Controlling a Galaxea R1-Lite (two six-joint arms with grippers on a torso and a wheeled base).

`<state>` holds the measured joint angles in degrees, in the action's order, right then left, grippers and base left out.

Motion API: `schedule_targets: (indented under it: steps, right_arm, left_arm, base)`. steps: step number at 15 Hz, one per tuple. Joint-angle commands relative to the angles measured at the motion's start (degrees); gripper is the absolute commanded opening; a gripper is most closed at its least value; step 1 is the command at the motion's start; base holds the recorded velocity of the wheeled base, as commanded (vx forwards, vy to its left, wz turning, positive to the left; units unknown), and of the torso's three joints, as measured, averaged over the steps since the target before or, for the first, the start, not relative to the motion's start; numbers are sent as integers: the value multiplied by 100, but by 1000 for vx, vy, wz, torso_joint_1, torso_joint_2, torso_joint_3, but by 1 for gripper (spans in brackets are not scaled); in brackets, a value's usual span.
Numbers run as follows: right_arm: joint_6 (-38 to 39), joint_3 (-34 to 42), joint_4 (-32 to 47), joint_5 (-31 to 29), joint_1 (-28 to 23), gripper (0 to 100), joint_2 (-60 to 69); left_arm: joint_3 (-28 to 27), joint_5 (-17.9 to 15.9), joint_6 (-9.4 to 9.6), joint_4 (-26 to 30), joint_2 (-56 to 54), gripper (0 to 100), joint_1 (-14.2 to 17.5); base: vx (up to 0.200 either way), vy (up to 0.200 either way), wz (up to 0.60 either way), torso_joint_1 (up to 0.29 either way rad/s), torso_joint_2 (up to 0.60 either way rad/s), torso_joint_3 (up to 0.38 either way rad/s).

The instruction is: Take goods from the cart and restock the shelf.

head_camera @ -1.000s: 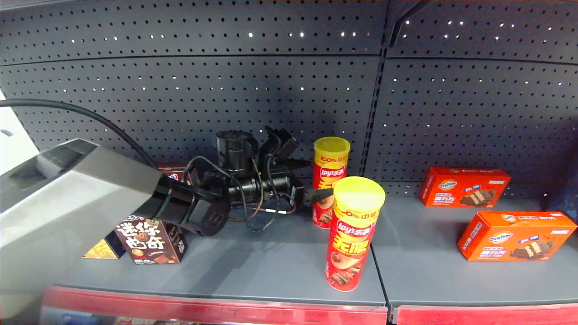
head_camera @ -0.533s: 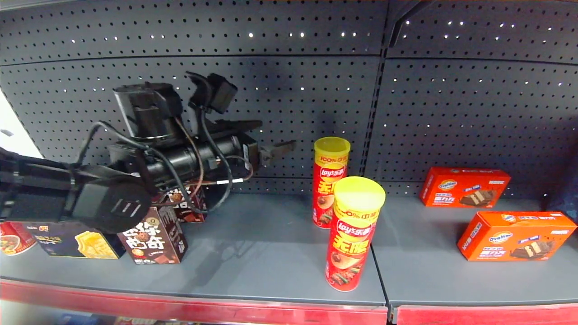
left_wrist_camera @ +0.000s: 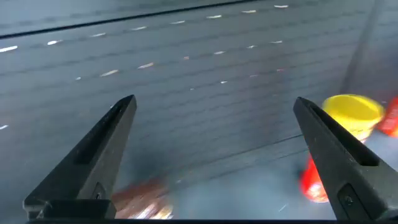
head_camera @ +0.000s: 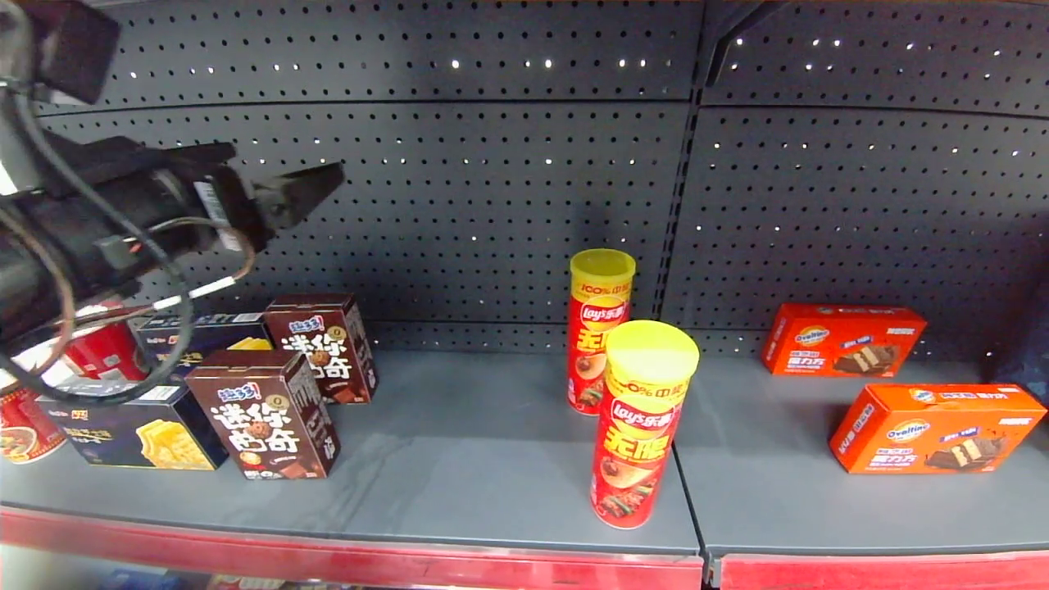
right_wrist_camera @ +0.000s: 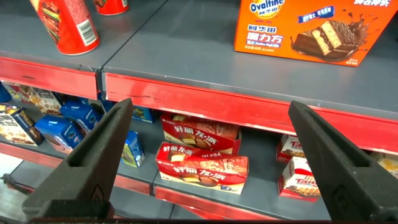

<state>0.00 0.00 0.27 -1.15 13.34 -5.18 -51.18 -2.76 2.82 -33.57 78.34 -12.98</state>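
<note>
Two red chip cans with yellow lids stand mid-shelf, one at the back (head_camera: 601, 328) and one nearer the front (head_camera: 643, 422). My left gripper (head_camera: 283, 168) hangs high at the upper left before the pegboard, well apart from both cans. It is open and holds nothing (left_wrist_camera: 214, 102); a yellow-lidded can (left_wrist_camera: 351, 115) shows beyond it. My right gripper (right_wrist_camera: 211, 106) is open and empty, in front of the shelf's red front edge (right_wrist_camera: 186, 99), below the orange box (right_wrist_camera: 311, 28).
Two orange boxes (head_camera: 844, 338) (head_camera: 934, 428) lie on the shelf (head_camera: 492, 459) at right. Brown biscuit boxes (head_camera: 266, 414) (head_camera: 324, 344), a dark blue box (head_camera: 131, 426) and a red cup (head_camera: 20, 426) stand at left. Red boxes (right_wrist_camera: 202, 165) fill the lower shelf.
My left arm has drawn back from beside the rear chip can, rising and swinging left to the upper left corner. Both cans stay where they stood.
</note>
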Motion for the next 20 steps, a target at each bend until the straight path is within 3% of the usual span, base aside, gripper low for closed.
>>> schedule_targets:
  steps: [1, 2, 3, 6, 7, 8, 10, 11, 13, 15, 16, 18, 19, 20]
  right_arm:
    - [0, 0, 0, 0, 2, 100, 0]
    - [0, 0, 0, 0, 2, 100, -9]
    - [0, 0, 0, 0, 2, 100, -9]
    - [0, 0, 0, 0, 2, 100, -9]
    - [0, 0, 0, 0, 2, 100, 0]
    - [0, 0, 0, 0, 2, 100, 0]
    - [0, 0, 0, 0, 2, 100, 0]
    - [0, 0, 0, 0, 2, 100, -9]
    - [0, 0, 0, 0, 2, 100, 0]
    - [0, 0, 0, 0, 2, 100, 0]
    - [0, 0, 0, 0, 2, 100, 0]
    - [0, 0, 0, 0, 2, 100, 0]
    - [0, 0, 0, 0, 2, 100, 0]
    - [9, 0, 0, 0, 2, 100, 0]
  left_arm:
    - [1145, 65, 0, 184, -1611, 100, 859]
    - [1505, 56, 0, 176, -1963, 100, 1052]
    - [2235, 65, -18, 132, -2657, 100, 1351]
    - [3307, 82, -53, 228, -3984, 100, 1465]
    - [3755, 73, -53, 395, -4643, 100, 1667]
    - [3870, 82, -62, 457, -4810, 100, 1711]
    - [4872, 29, -264, 562, -5777, 100, 1826]
    - [5118, 29, -255, 633, -6076, 100, 1782]
    - [5118, 73, -290, 1283, -6331, 100, 1527]
    - [5118, 135, -238, 1591, -6559, 100, 1272]
    - [5118, 267, -211, 2215, -7025, 100, 1070]
    - [5118, 267, -220, 2927, -7544, 100, 1105]
    - [5118, 258, -229, 2971, -7570, 100, 1175]
    - [5118, 38, -299, 2988, -7834, 100, 1281]
  base:
    - [0, 0, 0, 0, 0, 0]
    - [0, 0, 0, 0, 0, 0]
    - [0, 0, 0, 0, 0, 0]
    - [0, 0, 0, 0, 0, 0]
    - [0, 0, 0, 0, 0, 0]
    - [0, 0, 0, 0, 0, 0]
    - [0, 0, 0, 0, 0, 0]
    - [0, 0, 0, 0, 0, 0]
    - [0, 0, 0, 0, 0, 0]
    - [0, 0, 0, 0, 0, 0]
    - [0, 0, 0, 0, 0, 0]
    - [0, 0, 0, 0, 0, 0]
    - [0, 0, 0, 0, 0, 0]
    - [0, 0, 0, 0, 0, 0]
